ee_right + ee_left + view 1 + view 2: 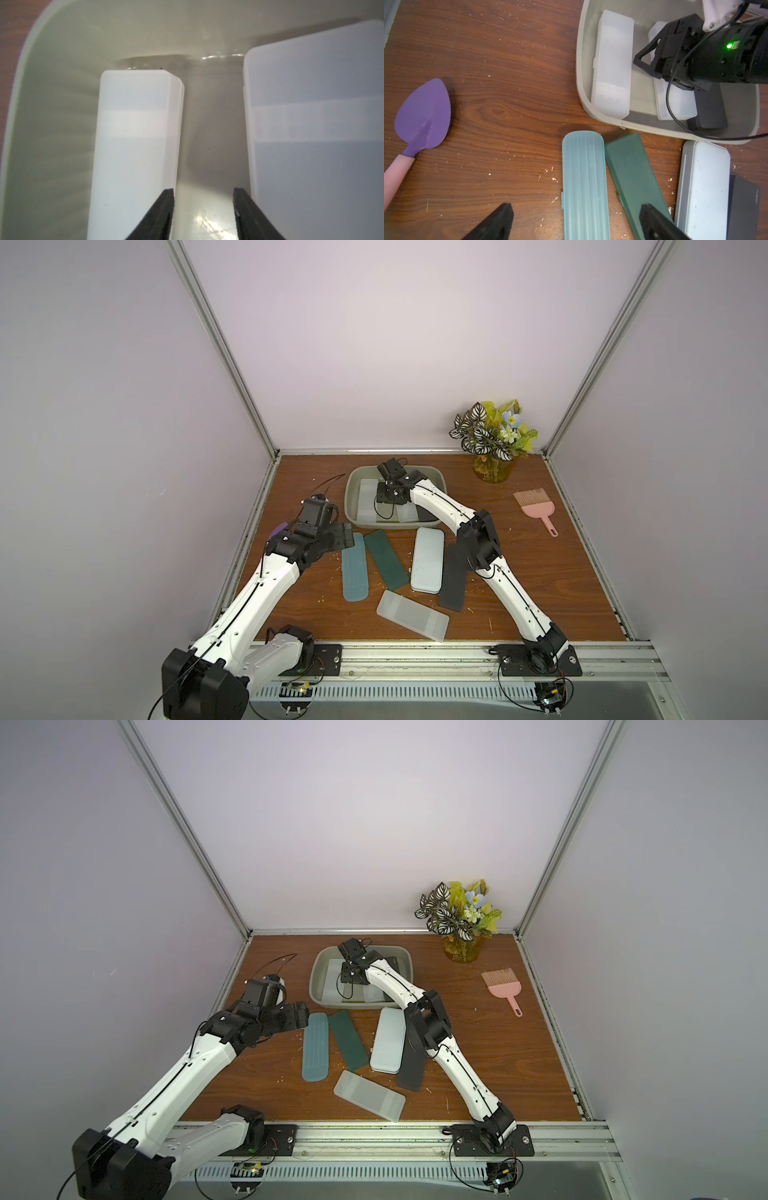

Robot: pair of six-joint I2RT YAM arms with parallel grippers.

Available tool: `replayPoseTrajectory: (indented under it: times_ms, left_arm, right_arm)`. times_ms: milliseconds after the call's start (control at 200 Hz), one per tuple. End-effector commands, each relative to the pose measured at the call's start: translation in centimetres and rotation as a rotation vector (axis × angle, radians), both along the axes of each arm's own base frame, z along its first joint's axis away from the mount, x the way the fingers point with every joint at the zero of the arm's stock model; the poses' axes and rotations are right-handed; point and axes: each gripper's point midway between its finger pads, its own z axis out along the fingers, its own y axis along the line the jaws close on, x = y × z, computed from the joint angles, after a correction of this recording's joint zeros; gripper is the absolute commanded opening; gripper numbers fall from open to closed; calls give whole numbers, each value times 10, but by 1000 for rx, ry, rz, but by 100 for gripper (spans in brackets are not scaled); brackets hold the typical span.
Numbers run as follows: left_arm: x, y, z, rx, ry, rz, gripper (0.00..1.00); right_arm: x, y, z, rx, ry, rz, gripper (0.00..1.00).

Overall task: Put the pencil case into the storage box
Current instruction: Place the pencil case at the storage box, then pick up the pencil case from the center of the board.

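now the right tool (202,209), jaws parted and empty inside the storage box (52,93), should rise straight up between the two white cases (135,145), nudging neither.

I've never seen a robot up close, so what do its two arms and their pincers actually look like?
The left arm and right arm are smooth white shells linked by chunky black joints, with thin black cables alongside. The left gripper and right gripper each have two black tapering fingers. A green light glows on the right wrist.
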Motion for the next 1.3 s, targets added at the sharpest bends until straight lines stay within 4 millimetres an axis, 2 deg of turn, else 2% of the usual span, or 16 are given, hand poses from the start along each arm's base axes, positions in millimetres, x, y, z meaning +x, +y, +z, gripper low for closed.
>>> replayPoseTrajectory:
  times_ms: [0,150,310,430,550,656,731,851,971,1056,1296]
  left_arm:
    - [-2,3,-6,-2,15,8,96]
    - [-2,3,-5,-3,11,9,96]
    - [-3,3,-5,-2,10,5,96]
    - [-4,1,-6,-9,13,-8,96]
    - [-7,-2,-7,-23,18,-18,95]
    - [-11,0,-13,-42,33,11,95]
    - [-17,1,-23,-63,60,48,95]
    - [-31,-7,-49,-80,140,65,93]
    - [-46,-14,-72,-87,216,75,92]
    - [-52,-19,-79,-90,240,74,92]
    - [-59,-33,-92,-66,291,54,92]
  right_arm:
    - [14,-14,34,22,-66,-86,54]
    - [16,-21,44,5,-91,-117,56]
    - [4,-9,64,13,-114,-40,58]
    - [-11,2,90,22,-140,27,62]
    - [-22,3,130,43,-192,59,65]
    - [-34,-8,172,49,-245,59,68]
    - [-43,-23,200,45,-281,47,69]
    - [-65,-53,224,15,-316,37,70]
    - [-87,-84,229,-7,-338,12,71]
    - [-103,-106,225,-8,-351,-14,72]
    - [-136,-156,190,-62,-298,-41,73]
